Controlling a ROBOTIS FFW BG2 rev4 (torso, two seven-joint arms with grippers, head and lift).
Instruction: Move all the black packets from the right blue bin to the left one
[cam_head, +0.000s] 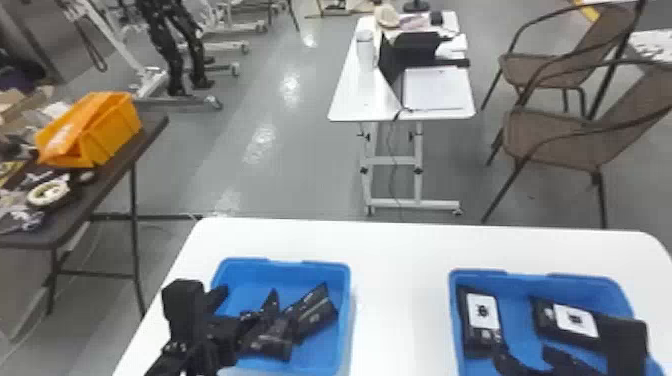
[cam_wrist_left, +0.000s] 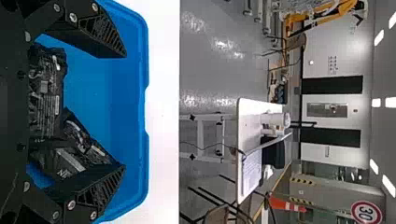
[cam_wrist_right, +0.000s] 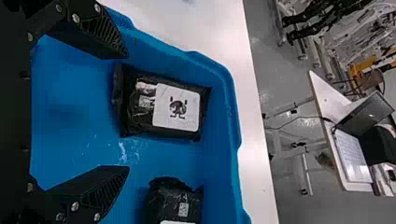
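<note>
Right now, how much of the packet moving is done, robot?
Some looks done: black packets lie in the left bin, overlapping too much to count surely. Nothing is in hand: the left end effector and right end effector are both open and empty. Two packets with white labels, one and another, are left in the right bin.

1. An orange bin (cam_head: 117, 122) rests atop a dark table (cam_head: 107, 172) at left.
2. Two brown armchairs (cam_head: 560, 142) stand at right.
3. A white table (cam_head: 350, 100), far side, carries an open laptop (cam_wrist_right: 366, 116) and white cylindrical container (cam_head: 366, 52).
4. A traffic cone (cam_wrist_left: 285, 204) stands far right.
</note>
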